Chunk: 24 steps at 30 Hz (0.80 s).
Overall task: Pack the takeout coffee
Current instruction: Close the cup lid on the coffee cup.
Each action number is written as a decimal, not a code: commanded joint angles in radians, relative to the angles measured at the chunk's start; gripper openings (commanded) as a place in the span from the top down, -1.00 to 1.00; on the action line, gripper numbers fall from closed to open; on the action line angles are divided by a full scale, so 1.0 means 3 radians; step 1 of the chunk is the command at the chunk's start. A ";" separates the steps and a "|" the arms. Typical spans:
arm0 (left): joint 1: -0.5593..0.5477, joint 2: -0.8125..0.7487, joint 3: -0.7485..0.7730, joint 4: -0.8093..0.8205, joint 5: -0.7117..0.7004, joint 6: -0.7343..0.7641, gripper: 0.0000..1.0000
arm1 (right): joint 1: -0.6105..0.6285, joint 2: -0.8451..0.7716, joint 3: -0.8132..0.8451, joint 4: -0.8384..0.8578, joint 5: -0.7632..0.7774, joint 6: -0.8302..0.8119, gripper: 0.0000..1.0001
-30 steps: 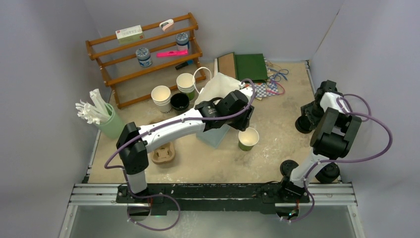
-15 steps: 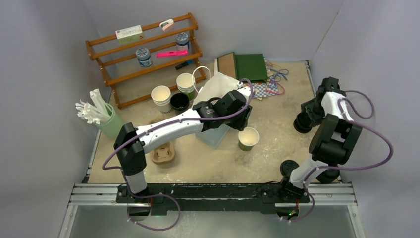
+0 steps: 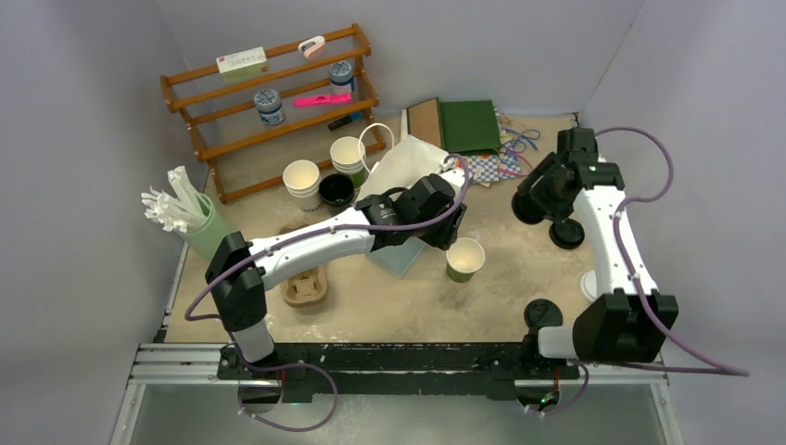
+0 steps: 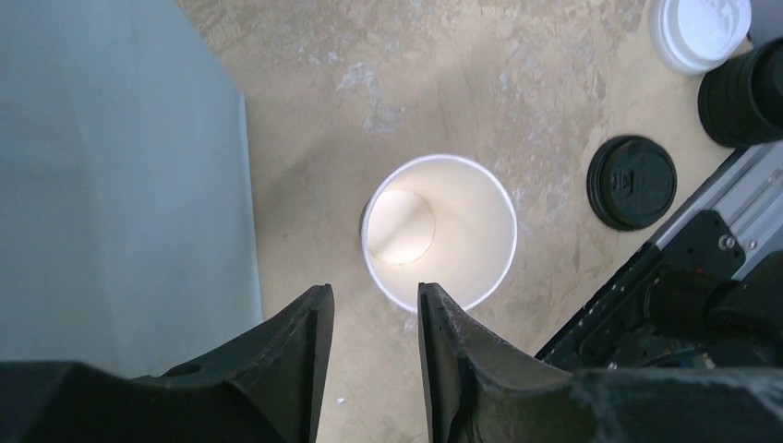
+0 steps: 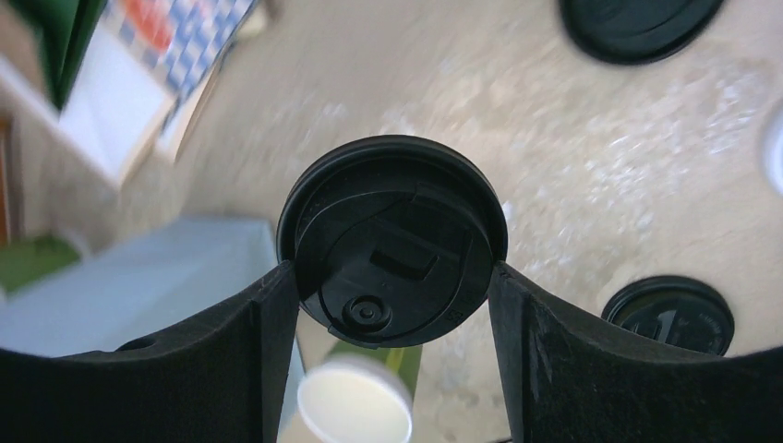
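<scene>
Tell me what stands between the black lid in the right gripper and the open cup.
Nothing on the table lies between the black lid, held by the right gripper, and the cup. Only the left gripper, open, hangs by the cup's rim on its left side and may crowd the approach.

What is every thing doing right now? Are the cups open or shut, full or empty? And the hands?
Green cup: upright, no lid, empty.
Left hand: open, holding nothing, above that cup.
Right hand: shut on black lid.
Black cup: upright, no lid.
Spare black lid: lying flat, on no cup.
White lid: lying flat, on no cup.
</scene>
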 commanded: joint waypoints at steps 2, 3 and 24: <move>0.0023 -0.0526 -0.0290 0.0277 0.0139 0.0217 0.20 | 0.0421 -0.0459 0.0018 -0.0427 -0.0345 -0.0293 -0.22; 0.0023 -0.0591 -0.0334 0.0288 0.0172 0.0218 0.20 | 0.0498 -0.0492 0.0043 -0.0496 -0.0375 -0.0336 -0.22; -0.0686 -0.1808 -0.1606 0.0201 0.0105 -0.0267 0.30 | 0.2282 -0.0674 -0.0421 -0.0329 0.0293 -0.0546 -0.22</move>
